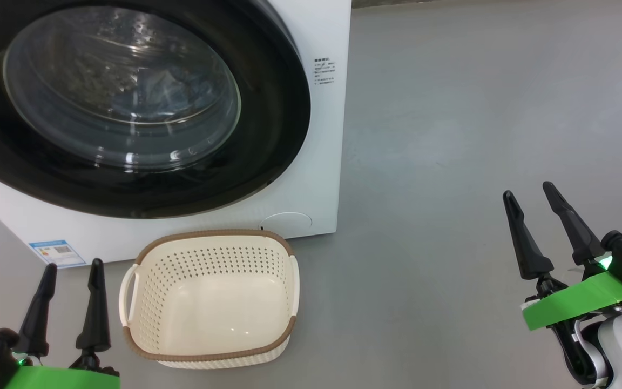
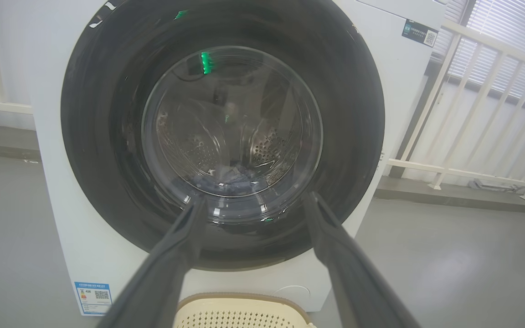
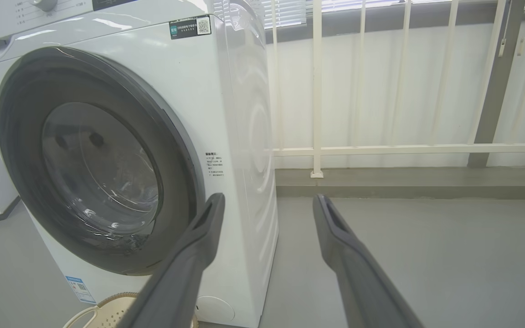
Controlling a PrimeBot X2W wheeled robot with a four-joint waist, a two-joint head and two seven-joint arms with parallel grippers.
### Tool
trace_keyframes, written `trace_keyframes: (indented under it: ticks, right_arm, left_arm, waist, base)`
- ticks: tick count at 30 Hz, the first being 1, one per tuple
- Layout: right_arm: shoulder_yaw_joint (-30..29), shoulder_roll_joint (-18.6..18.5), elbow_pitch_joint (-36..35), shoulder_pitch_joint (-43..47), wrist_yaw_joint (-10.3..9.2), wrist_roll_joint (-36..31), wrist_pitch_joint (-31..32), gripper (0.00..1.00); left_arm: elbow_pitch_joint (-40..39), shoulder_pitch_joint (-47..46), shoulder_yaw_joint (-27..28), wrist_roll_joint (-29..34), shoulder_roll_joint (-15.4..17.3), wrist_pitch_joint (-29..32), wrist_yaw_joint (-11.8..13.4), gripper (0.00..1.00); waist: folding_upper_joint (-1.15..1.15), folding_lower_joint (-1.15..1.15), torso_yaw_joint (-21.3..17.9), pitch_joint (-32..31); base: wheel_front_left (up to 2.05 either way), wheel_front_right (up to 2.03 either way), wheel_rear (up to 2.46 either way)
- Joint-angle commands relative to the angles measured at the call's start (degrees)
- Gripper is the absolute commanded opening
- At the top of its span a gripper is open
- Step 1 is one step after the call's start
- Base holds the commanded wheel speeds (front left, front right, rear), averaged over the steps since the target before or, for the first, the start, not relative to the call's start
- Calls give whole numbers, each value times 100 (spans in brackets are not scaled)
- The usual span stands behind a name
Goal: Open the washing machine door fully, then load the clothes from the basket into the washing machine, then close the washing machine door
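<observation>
The washing machine [image 1: 322, 162] stands on the floor with its washing machine door [image 1: 273, 108] shut flat against the front. Through the glass a bluish bundle of clothes [image 2: 233, 175] lies low in the drum. The cream basket [image 1: 211, 259] sits on the floor just in front of the machine, with nothing inside it. My left gripper [image 1: 73, 266] is open to the left of the basket, pointing at the door [image 2: 107, 136]. My right gripper [image 1: 528, 190] hangs open over bare floor to the right, its fingers [image 3: 198, 241] aimed past the machine's right front corner [image 3: 239, 114].
A white railing [image 3: 317, 91] and a low grey kerb [image 3: 408, 182] run behind and to the right of the machine. Grey floor [image 1: 451, 135] spreads to the right. A blue label sticker [image 1: 57, 253] marks the machine's lower left.
</observation>
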Motion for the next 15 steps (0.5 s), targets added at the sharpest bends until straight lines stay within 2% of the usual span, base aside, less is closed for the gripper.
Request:
trace_keyframes:
  ticks: [1, 15]
  right_arm:
    - [26, -48, -142, 61, -16, -79, -29, 100]
    - [18, -33, -125, 65, -16, -118, -29, 100]
  left_arm:
    - [-141, -70, 187, 9, 88, -38, 6, 100]
    - [-167, -84, 147, -16, 60, -38, 5, 100]
  waist:
    - [0, 0, 25, 2]
    - [0, 0, 137, 28]
  base:
    - [0, 0, 0]
    - [0, 0, 0]
